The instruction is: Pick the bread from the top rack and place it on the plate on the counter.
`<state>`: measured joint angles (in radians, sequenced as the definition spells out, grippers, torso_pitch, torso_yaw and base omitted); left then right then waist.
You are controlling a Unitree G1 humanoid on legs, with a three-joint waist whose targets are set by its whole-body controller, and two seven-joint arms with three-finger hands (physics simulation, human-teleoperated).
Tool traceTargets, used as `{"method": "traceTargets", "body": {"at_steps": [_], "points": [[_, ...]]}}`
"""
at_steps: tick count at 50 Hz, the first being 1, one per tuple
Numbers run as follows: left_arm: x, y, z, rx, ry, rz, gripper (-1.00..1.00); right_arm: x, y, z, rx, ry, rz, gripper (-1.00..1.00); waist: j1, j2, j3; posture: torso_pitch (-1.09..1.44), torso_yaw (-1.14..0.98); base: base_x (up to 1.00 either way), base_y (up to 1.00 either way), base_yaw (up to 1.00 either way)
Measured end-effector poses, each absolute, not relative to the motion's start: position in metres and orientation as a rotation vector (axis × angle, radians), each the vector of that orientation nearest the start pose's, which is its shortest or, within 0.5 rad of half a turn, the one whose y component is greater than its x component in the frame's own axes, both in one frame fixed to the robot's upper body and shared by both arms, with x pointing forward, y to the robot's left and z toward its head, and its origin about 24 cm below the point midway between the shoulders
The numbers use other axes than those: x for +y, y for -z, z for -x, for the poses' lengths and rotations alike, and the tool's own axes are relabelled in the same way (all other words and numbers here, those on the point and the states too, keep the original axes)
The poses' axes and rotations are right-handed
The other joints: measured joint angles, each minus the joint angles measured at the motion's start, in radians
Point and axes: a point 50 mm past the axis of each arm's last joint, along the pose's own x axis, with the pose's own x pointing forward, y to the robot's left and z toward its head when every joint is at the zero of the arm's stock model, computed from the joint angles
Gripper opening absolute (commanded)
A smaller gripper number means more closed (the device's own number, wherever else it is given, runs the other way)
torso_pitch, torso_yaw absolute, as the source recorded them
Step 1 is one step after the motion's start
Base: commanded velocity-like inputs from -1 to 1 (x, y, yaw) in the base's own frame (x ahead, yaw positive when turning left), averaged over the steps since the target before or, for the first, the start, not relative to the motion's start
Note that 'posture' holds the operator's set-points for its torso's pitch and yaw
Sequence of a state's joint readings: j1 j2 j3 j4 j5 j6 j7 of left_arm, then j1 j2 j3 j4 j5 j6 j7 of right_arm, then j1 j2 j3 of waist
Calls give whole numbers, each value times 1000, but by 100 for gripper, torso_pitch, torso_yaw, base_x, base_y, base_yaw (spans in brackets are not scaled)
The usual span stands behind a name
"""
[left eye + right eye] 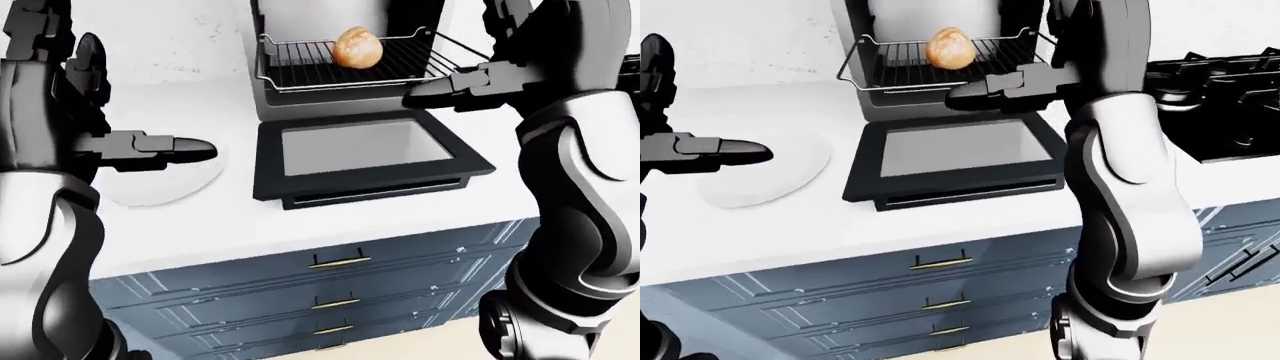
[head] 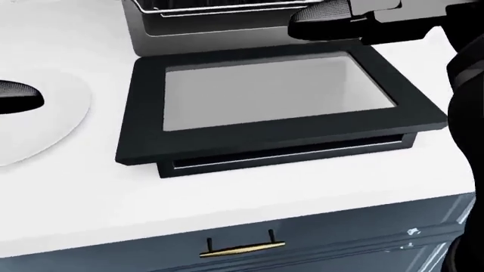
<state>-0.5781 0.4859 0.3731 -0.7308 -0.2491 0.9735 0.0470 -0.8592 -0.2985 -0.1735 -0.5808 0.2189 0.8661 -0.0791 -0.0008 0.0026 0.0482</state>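
Note:
A round golden bread roll lies on the wire top rack, which is pulled out of the dark toaster oven. The oven door hangs open, flat over the counter. My right hand is open with fingers stretched out, just below the rack's right corner and apart from the bread. My left hand is open and empty, hovering over the white plate on the counter left of the oven.
The white counter runs across above blue-grey drawers with brass handles. A black stove lies to the right of the oven in the right-eye view. A white wall stands behind.

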Motion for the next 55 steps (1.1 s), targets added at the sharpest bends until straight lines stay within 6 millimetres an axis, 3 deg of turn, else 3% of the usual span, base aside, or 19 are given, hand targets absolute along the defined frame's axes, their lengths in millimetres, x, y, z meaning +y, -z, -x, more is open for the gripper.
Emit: {"method": "traceTargets", "body": {"at_steps": [2,5,9,13,15,17,21,25,28,30,34,38,44,47,52,55], "points": [[225,-288,-243,-417,-194,-205,100,-152,-327,-270,-583,-58,81,100,2,8,1,0,0,0,0,27],[227,-286,-243,-409,-205,-205,100,-149,-328,-271,-588,-77,82,100,-1,58,5,0,0,0,0,27],[233,-278,-245,-364,-231,-197,100,-141,-317,-279,-525,-109,87,100,18,58,6,0,0,0,2,14],[229,-284,-241,-409,-220,-204,100,-146,-322,-276,-541,-84,83,100,6,16,36,0,0,0,0,0],[229,-284,-241,-411,-215,-205,100,-147,-326,-272,-564,-80,86,100,10,-6,38,0,0,0,6,0],[230,-282,-243,-392,-214,-201,100,-145,-326,-273,-568,-90,87,100,1,-47,14,0,0,1,25,0],[224,-277,-246,-365,-176,-195,100,-148,-322,-279,-537,-75,84,100,-10,-45,-11,0,0,2,26,0],[224,-286,-243,-411,-184,-200,100,-146,-328,-276,-569,-81,82,100,-6,3,-7,0,0,2,26,0],[224,-287,-241,-431,-185,-204,100,-147,-329,-274,-578,-81,83,100,-16,51,2,0,0,2,26,0],[224,-287,-241,-426,-187,-204,100,-146,-329,-274,-576,-84,82,100,-18,89,-6,0,0,3,25,0],[231,-278,-242,-374,-216,-194,100,-139,-321,-277,-538,-126,86,100,-7,67,12,0,0,5,13,0],[228,-284,-239,-408,-207,-203,100,-141,-327,-273,-568,-114,83,100,-11,37,22,0,0,2,0,0],[230,-279,-239,-384,-215,-199,100,-137,-327,-271,-578,-136,94,100,4,-12,16,0,0,24,0,0],[228,-282,-238,-405,-216,-202,100,-139,-329,-269,-591,-132,92,100,11,-48,8,0,0,23,0,0],[220,-275,-243,-379,-164,-197,100,-149,-323,-270,-562,-88,86,100,-2,-33,11,0,0,23,0,0],[221,-277,-242,-383,-168,-197,100,-148,-325,-269,-568,-88,86,100,-1,-9,10,0,0,24,0,0]]}}
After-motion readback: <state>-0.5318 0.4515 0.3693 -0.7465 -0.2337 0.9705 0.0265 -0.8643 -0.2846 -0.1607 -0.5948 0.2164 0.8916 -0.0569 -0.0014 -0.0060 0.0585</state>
